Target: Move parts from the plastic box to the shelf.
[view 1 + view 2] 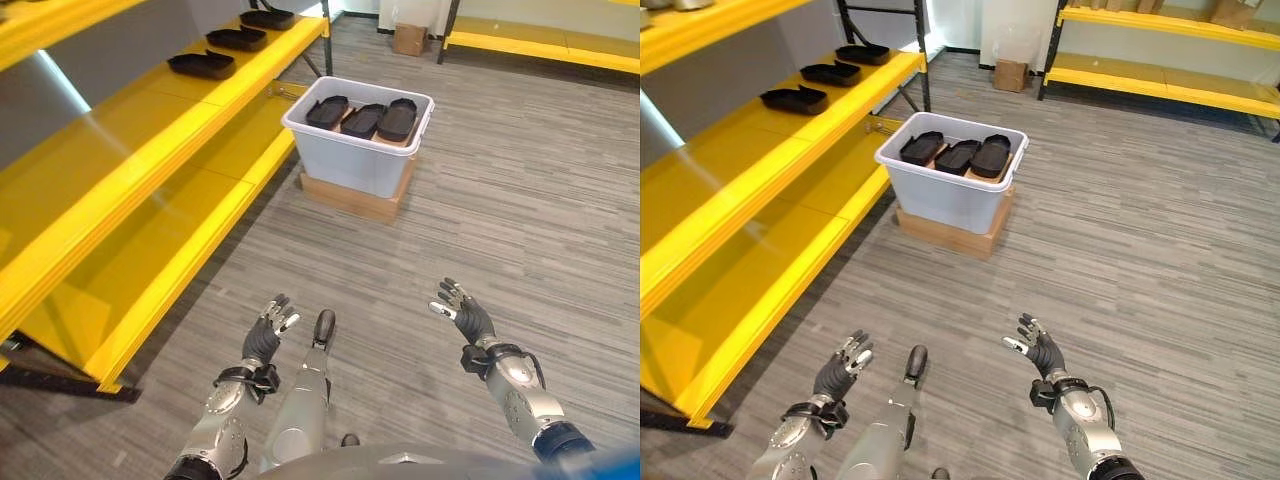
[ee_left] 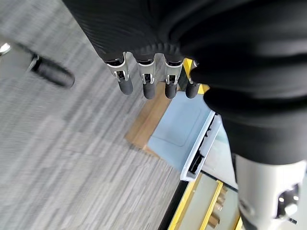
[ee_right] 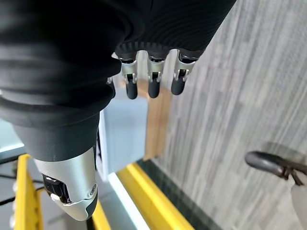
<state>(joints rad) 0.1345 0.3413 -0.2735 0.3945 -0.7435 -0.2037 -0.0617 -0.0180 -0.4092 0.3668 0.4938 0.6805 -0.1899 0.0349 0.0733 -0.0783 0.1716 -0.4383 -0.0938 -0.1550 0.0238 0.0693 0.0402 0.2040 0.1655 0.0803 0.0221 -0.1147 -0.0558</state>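
Three black parts (image 1: pixel 362 118) lie side by side in the plastic box (image 1: pixel 350 160), w/ the box raised on a low cardboard base (image 1: pixel 352 200) on the floor, just beside the yellow shelf (image 1: pixel 180 140). We judge the base is there to bring the parts up to reach ht. More black parts (image 1: pixel 202 64) already sit in a row on the shelf's middle level, so some of the job looks done; three left in the box.

Our left hand (image 1: pixel 266 335) and right hand (image 1: pixel 460 312) are both well apart from the box, low and in front of us, palms roughly facing each other. Fingers on each are relaxed and spread, nothing in them; wrist views show both sets of fingers straight, w/ the box past them. We read this as an approach stance: hands pre-opened either side so a two-handed lift of a part is poss. once we're closer. Next move prob. needs us to close on the box first.
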